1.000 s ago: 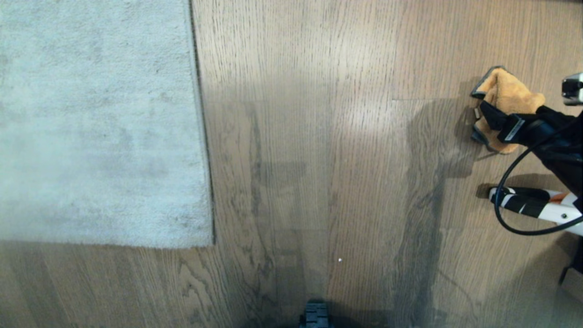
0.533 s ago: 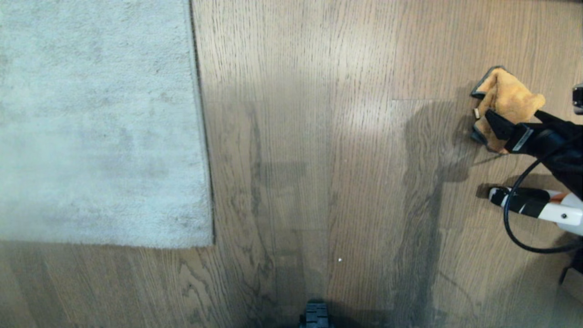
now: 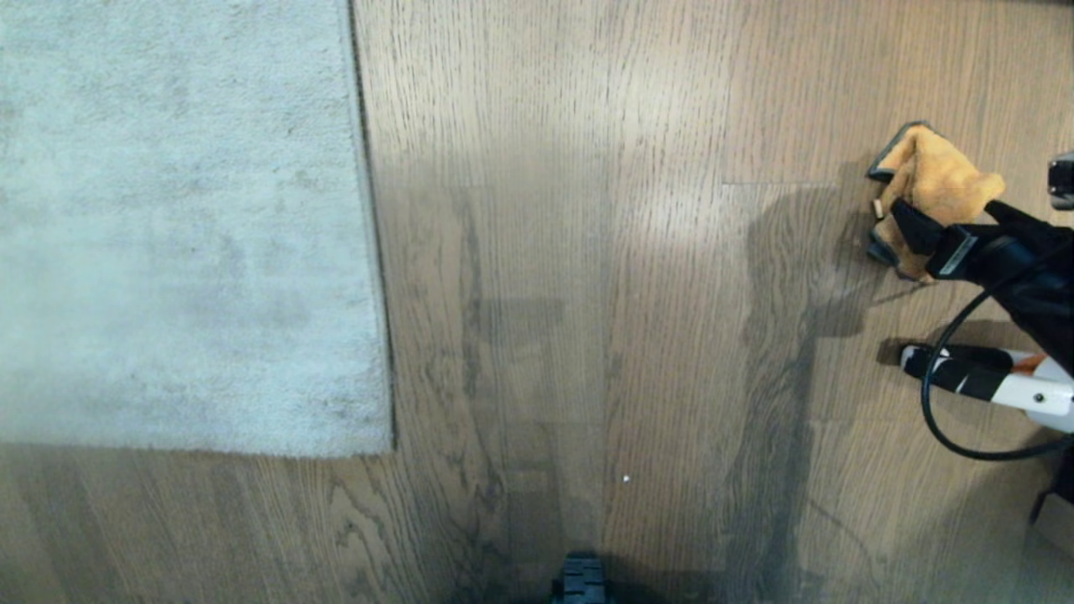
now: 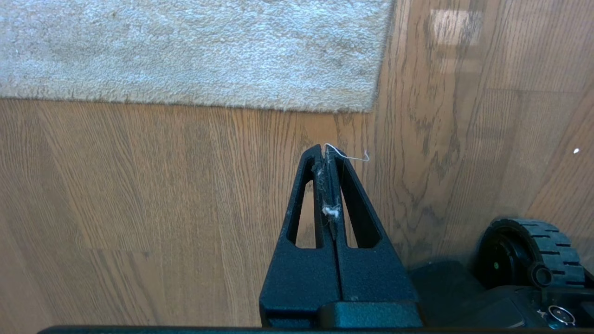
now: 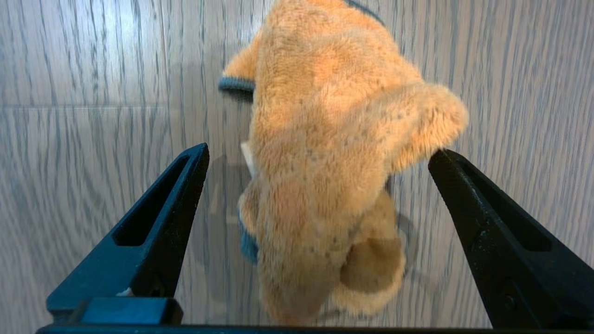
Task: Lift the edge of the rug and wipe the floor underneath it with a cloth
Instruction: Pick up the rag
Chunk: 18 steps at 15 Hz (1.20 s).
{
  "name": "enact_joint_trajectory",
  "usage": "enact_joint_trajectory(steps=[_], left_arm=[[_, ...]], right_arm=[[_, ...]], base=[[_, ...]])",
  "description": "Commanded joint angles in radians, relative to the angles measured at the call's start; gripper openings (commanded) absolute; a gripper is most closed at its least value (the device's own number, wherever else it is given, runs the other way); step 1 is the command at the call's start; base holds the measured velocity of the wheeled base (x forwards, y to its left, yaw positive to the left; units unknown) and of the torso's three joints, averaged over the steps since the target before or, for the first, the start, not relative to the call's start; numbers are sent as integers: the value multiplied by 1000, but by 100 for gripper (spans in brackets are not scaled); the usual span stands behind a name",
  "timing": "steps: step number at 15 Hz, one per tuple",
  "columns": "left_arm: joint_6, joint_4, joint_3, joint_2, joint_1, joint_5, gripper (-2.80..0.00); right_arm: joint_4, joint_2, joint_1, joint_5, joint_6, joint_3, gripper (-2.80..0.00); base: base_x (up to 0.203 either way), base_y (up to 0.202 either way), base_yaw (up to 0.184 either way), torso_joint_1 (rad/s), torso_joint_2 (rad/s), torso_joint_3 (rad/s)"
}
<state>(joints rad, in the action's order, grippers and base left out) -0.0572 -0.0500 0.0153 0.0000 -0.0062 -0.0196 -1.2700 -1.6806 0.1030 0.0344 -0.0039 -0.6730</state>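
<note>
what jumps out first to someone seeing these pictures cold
The crumpled orange cloth on the wood floor at the far right, with the right gripper open around it. Next, the pale grey rug lying flat on the left, its corner near the shut left gripper.

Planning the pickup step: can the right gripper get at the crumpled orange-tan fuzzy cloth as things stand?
Probably yes. The right gripper has its jaws wide open on either side of the crumpled orange-tan fuzzy cloth, which lies on the brown wood-grain floor with nothing between them.
</note>
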Motion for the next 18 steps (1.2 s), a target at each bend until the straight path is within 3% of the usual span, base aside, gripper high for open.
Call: enact_joint_trajectory(steps=[1,7,8,18], left_arm=[[-1,-1,0,0,0,0,-280],[-1,-1,0,0,0,0,-280],[-1,-1,0,0,0,0,-280],[-1,-1,0,0,0,0,-280]], right_arm=[[-26,-45,0,-2,-10,-16,0],[-85,-114,3,-2,-59,-68,0],[-85,-120,3,-2,-59,-73,-280],[-85,-135,6,-2,-58,-88,-280]], base=[[0,0,0,0,0,0],[0,0,0,0,0,0],[0,0,0,0,0,0],[0,0,0,0,0,0]])
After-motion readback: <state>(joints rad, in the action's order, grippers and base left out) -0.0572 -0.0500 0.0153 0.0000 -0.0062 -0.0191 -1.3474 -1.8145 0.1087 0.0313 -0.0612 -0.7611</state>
